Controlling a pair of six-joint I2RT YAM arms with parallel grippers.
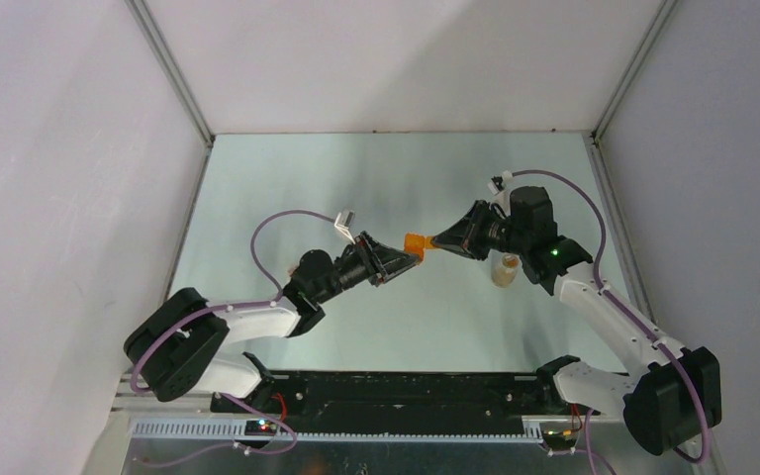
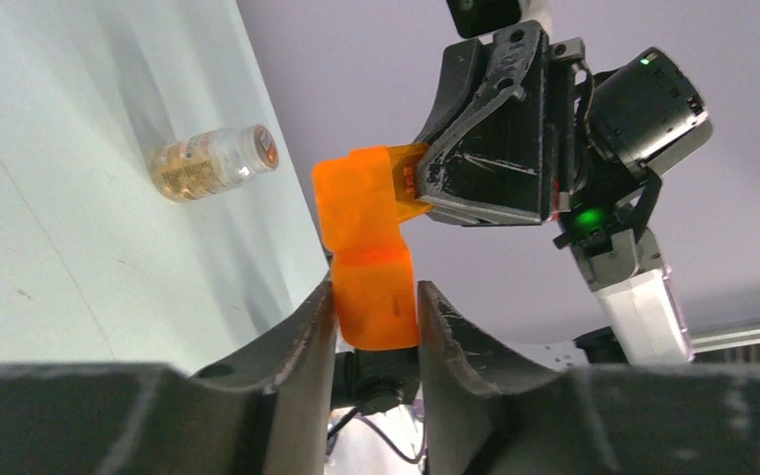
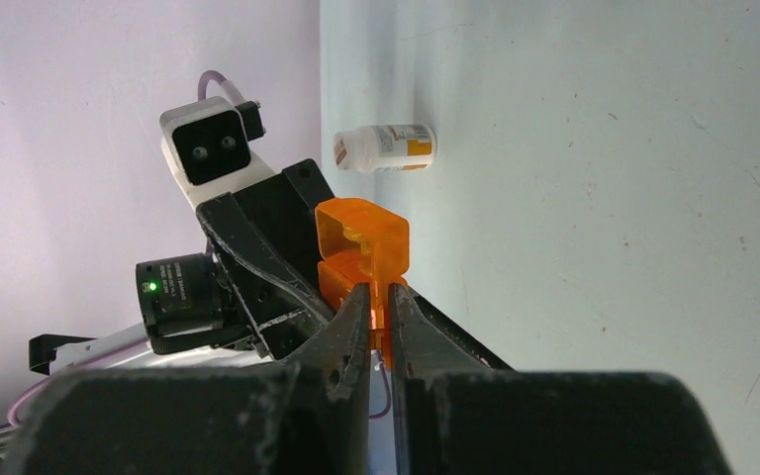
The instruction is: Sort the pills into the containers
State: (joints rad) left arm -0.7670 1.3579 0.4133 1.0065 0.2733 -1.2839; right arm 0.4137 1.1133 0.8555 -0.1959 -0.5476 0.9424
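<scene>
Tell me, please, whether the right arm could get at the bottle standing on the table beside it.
Probably not yet: the right hand is shut on the orange box, which the left hand also grips. The bottle itself stands uncovered, close by.

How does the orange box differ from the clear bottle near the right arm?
The orange box is bright orange and angular; the clear bottle is round, with a brownish fill. The box is held in the air by the left claw and right claw; the bottle stands on the table, touched by nothing. Both are small containers.
</scene>
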